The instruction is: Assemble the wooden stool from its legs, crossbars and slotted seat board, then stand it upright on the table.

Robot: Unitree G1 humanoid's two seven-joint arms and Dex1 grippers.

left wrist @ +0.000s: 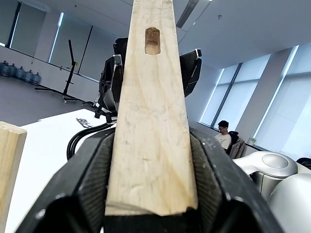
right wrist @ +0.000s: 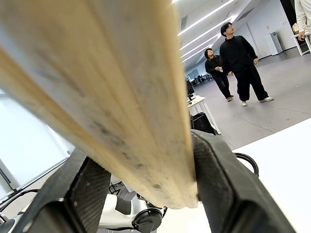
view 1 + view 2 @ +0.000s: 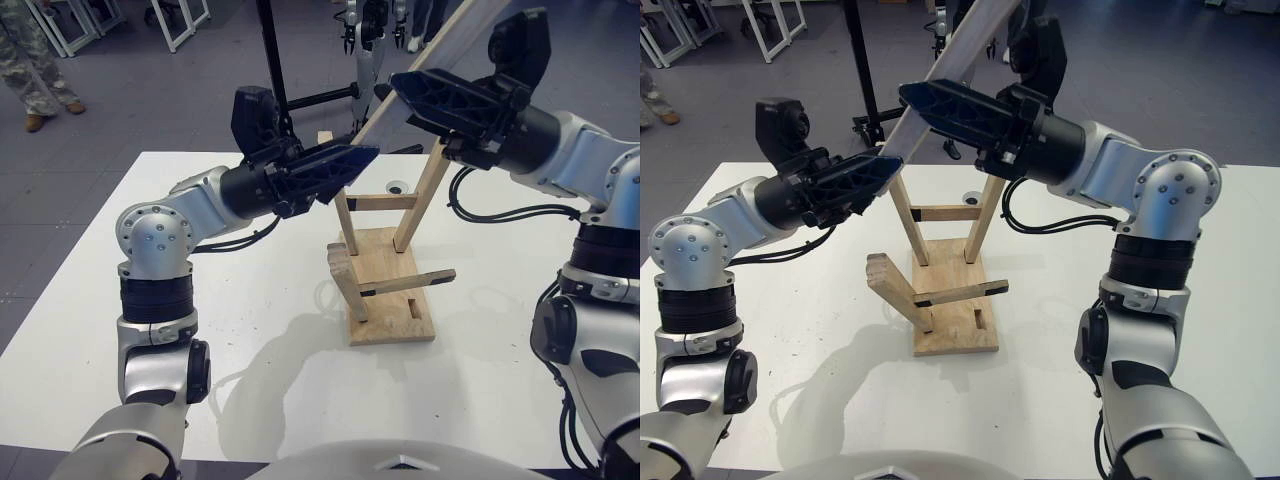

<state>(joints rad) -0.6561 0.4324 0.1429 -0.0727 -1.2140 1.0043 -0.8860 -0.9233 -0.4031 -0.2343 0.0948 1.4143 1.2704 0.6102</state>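
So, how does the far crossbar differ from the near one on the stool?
The far crossbar is held at both ends, between two legs; the near crossbar sits in one leg only, its other end free. The far crossbar is at the seat board's far end; the near crossbar at its near end. Both are pale wooden bars.

long board (image 3: pixel 965 40), top end cut off; lower end behind left gripper (image 3: pixel 890 163)

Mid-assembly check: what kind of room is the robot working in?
Probably an open robotics lab or workshop: a large white table on grey floor, white metal frames and a black stand behind it, tall windows along one side.
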